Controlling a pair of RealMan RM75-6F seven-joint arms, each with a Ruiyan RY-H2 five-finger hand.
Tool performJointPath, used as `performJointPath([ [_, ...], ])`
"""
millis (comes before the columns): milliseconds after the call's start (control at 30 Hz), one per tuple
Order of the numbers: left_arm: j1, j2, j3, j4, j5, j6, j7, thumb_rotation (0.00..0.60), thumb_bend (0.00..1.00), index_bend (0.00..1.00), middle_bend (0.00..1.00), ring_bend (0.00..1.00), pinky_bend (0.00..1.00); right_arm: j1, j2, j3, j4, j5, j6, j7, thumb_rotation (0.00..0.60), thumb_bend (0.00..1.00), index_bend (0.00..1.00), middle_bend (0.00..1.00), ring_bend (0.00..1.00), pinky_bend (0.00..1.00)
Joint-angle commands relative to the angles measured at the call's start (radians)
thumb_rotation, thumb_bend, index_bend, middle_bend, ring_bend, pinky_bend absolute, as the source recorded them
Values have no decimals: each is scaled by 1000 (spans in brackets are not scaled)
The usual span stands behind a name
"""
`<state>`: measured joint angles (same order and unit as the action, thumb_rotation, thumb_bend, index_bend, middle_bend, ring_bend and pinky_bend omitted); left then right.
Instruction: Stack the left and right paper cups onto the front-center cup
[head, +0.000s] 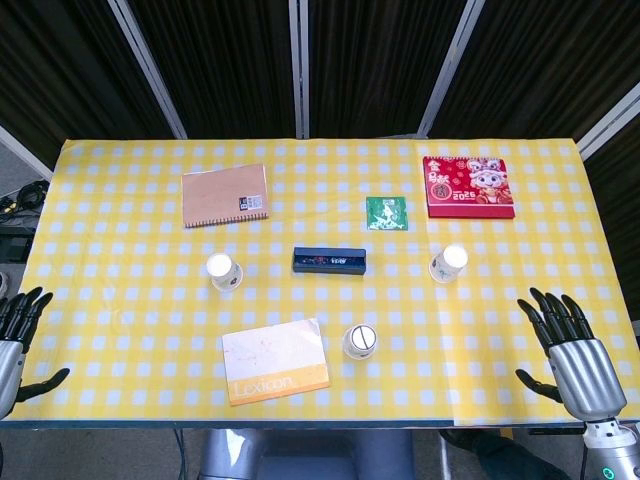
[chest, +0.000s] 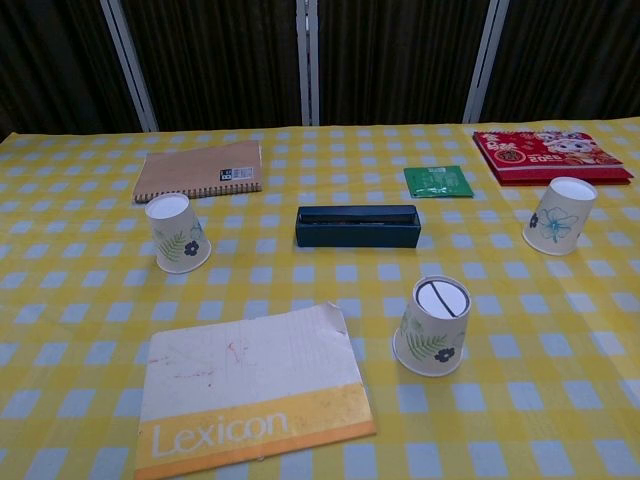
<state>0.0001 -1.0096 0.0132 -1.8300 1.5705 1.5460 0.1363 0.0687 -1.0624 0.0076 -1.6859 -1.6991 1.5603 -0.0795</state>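
Nearest: both hands at table's front edge, seen in head view only. Left hand (head: 18, 335) at front-left corner, fingers spread, holding nothing; right hand (head: 568, 352) at front-right corner, fingers spread too, nothing in it. Neither touches a cup. Front-center cup (chest: 433, 325) sits inverted, base up, just right of the Lexicon notepad (chest: 252, 393), apart from it. Left cup (chest: 178, 232) and right cup (chest: 559, 215) are mid-table, also inverted, well apart from center cup and each other. Between them, further back: dark blue box (chest: 357, 226). Far row: spiral notebook (chest: 200, 170) behind left cup, green packet (chest: 437, 181), red box (chest: 551, 155) behind right cup. Checked yellow tablecloth (chest: 80, 330) throughout. Judgement: nothing stacked yet; step in hand = first reach for a side cup. To do well: approach from the outer side w/ fingers wide, close lightly round the wall near the wider rim (paper crushes easily, thin wall), lift straight up before translating. Keep it inverted so it nests over center cup's base; line up axes, lower vertically. Risks: knocking center cup over on off-axis descent; right arm's path brushing red box.
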Motion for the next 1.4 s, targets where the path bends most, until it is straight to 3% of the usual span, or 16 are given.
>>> performJointPath([
  [33, 2, 1, 1, 0, 0, 1, -2, 600, 0, 0, 0, 0, 0, 0, 0, -1, -1, -2, 0, 0, 600, 0, 121, 0, 0, 0],
  [267, -6, -7, -4, 10, -15, -14, 1, 600, 0, 0, 0, 0, 0, 0, 1, 0, -3, -5, 3, 1, 600, 0, 121, 0, 0, 0],
  [367, -46, -24, -32, 27, -39, -60, 11, 600, 0, 0, 0, 0, 0, 1, 3, 1, -8, -6, 4, 5, 600, 0, 121, 0, 0, 0],
  [433, -99, -56, -80, 61, -57, -98, 10, 600, 0, 0, 0, 0, 0, 3, 3, 1, -11, -5, 0, 5, 600, 0, 121, 0, 0, 0],
  [600, -277, -84, -175, 106, -145, -322, 14, 600, 0, 0, 0, 0, 34, 10, -3, 7, -10, 12, -18, -5, 600, 0, 121, 0, 0, 0],
  [700, -414, -111, -229, 151, -216, -509, 17, 600, 0, 0, 0, 3, 93, 16, -8, 16, -5, 36, -33, -14, 600, 0, 121, 0, 0, 0],
  [867, -557, -173, -278, 233, -294, -669, 28, 600, 0, 0, 51, 100, 197, 27, -19, 31, 13, 88, -69, -20, 600, 0, 121, 0, 0, 0],
  [1100, -674, -252, -273, 332, -365, -795, 96, 600, 56, 17, 105, 143, 230, 36, -30, 45, 35, 138, -98, -28, 600, 0, 121, 0, 0, 0],
  [1400, -748, -334, -248, 388, -435, -859, 127, 600, 61, 71, 112, 151, 238, 35, -31, 54, 45, 166, -100, -24, 600, 0, 121, 0, 0, 0],
])
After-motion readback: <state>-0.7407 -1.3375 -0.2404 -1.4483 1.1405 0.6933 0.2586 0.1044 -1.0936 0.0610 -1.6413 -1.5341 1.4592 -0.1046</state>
